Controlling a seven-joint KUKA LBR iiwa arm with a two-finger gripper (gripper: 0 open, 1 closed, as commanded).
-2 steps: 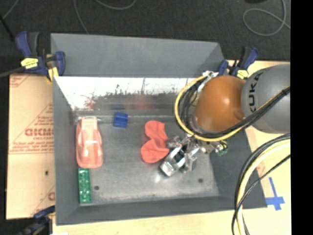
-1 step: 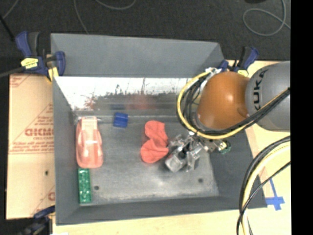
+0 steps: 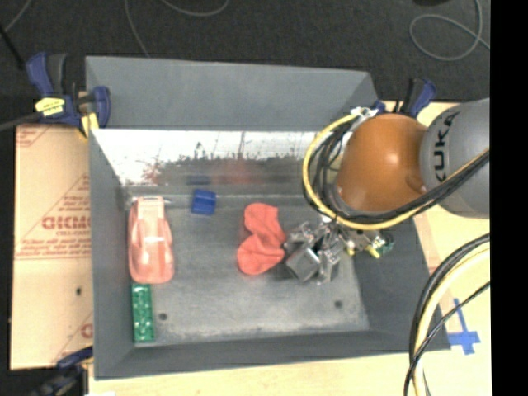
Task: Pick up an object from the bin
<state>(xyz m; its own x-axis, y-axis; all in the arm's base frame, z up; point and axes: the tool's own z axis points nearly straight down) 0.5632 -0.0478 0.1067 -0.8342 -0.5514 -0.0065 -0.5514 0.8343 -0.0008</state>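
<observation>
Camera view shows the arm [image 3: 450,151] lettered KUKA, its end effector [image 3: 307,258] just beside a red crumpled thing [image 3: 260,239], grip state untellable.

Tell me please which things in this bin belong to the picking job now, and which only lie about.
Job in hand: the jaws, low in the right part of the bin; red crumpled cloth, lying right beside them.
Lying about: small blue cube; pink plastic piece; green block.

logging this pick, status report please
Gripper low, right of bin centre, beside red crumpled cloth. Blue cube, pink plastic object, green strip off left, not in way.
</observation>
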